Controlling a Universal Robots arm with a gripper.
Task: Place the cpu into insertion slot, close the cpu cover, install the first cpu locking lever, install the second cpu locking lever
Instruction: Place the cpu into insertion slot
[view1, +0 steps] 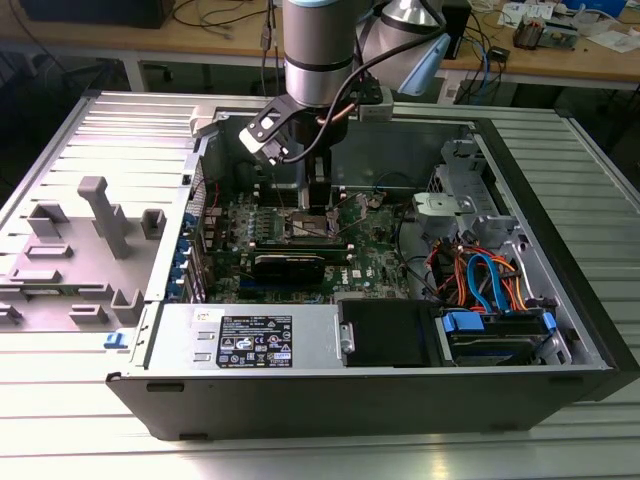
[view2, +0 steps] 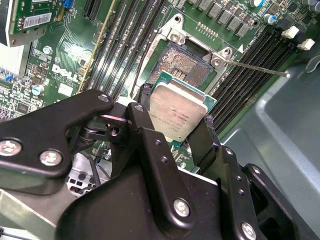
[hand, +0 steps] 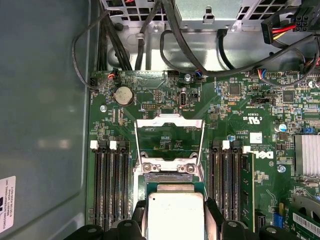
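Observation:
My gripper (view2: 176, 114) is shut on the cpu (view2: 177, 112), a flat square chip with a dull silver top, held by two opposite edges between the black fingers (view2: 202, 137). The chip hangs tilted just above the insertion slot (view2: 184, 62), whose dark centre lies bare. In the first wrist view the cpu (hand: 175, 215) sits in front of the slot (hand: 167, 178), and the cpu cover (hand: 170, 123) stands raised behind it. A thin locking lever (view2: 255, 67) sticks out sideways from the socket. In the exterior view the gripper (view1: 315, 205) reaches down into the open computer case (view1: 300, 385).
Long black memory slots (hand: 112, 190) flank the socket on both sides. Black cables (hand: 200, 55) run along the board's far edge. A drive cage with orange and blue cables (view1: 480, 280) fills the exterior view's right. Grey fixtures (view1: 100, 215) stand outside the case on the left.

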